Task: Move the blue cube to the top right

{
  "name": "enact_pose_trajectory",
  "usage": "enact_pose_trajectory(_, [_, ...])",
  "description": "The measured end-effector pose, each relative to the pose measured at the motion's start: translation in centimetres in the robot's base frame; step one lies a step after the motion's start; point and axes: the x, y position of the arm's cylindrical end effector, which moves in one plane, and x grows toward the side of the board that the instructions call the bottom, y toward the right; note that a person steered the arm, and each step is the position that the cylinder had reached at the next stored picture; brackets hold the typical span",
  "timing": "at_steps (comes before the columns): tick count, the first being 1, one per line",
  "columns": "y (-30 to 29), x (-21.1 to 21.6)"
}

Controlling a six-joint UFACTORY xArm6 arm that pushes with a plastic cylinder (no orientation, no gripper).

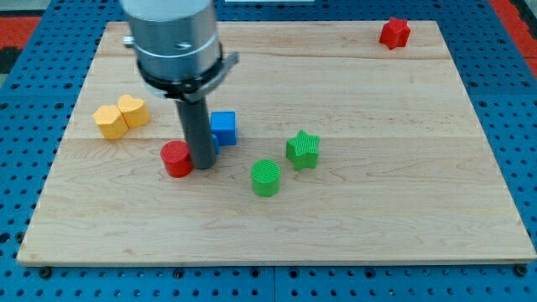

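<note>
My tip [204, 165] has no claw to open or close, so from the blue cube's [224, 127] lower left, beside the red round block [176, 158], push slowly toward the board's [419, 210] top right corner.

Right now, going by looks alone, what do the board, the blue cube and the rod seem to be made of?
The board looks like pale wood with a smooth matt finish: grain lines and plank seams run across it. The blue cube looks like matt plastic, perhaps printed; the green cylinder near it shows fine ridges. My rod's material is unclear, dark and dull; my tip sits between the blue cube and the red cylinder.
</note>
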Motion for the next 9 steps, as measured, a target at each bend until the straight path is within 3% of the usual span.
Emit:
enact_pose_trajectory(1, [0.8, -2.9])
enact_pose_trajectory(3, [9.1, -8.1])
enact_pose_trajectory(4, [10.5, -9.6])
enact_pose_trajectory(6, [7.7, -10.1])
enact_pose_trajectory(8, [16.6, -16.2])
enact_pose_trajectory(9, [17.1, -15.6])
